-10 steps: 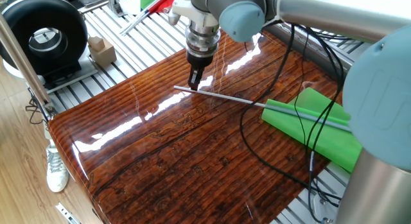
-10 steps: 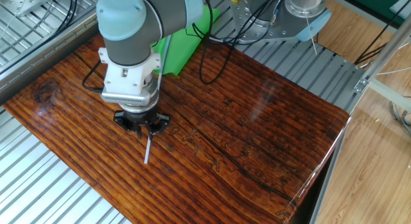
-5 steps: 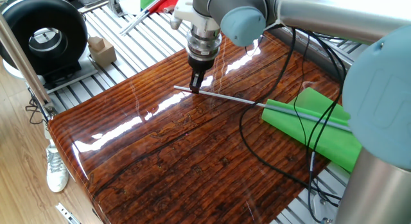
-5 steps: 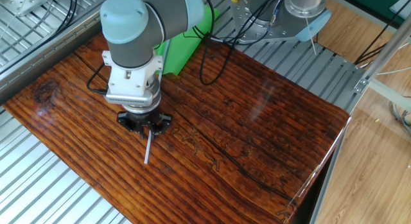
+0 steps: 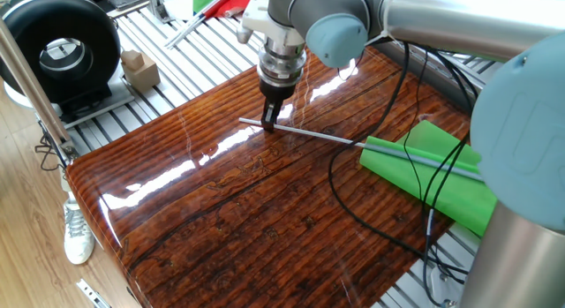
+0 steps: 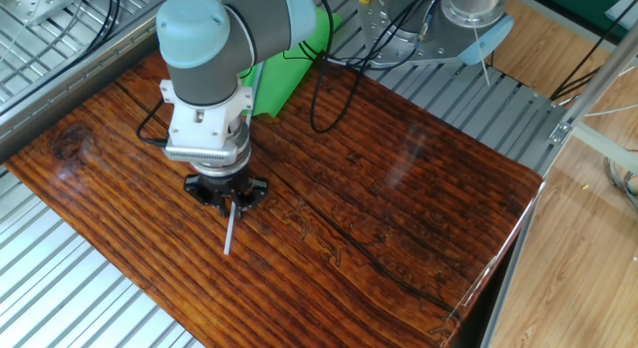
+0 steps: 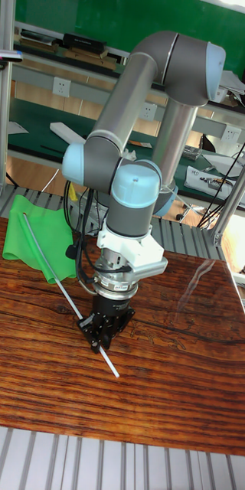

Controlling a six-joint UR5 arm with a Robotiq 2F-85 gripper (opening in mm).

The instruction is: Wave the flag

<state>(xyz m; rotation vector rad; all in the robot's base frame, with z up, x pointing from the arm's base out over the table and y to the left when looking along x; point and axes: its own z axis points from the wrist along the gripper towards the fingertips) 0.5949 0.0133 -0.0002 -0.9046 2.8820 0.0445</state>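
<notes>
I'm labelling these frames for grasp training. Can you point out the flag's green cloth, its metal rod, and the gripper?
Green cloth point(image 5: 433, 171), one fixed view: on the folded fabric's middle.
Metal rod point(image 5: 318, 134), one fixed view: on the bare shaft lying on the table.
Gripper point(image 7: 99, 342), tall fixed view: midway between the fingertips, at the rod.

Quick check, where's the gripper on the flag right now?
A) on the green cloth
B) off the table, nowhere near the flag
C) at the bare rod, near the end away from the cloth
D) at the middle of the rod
C: the gripper is down at the bare rod of the flag, near the end far from the green cloth, which lies flat on the table.
</notes>
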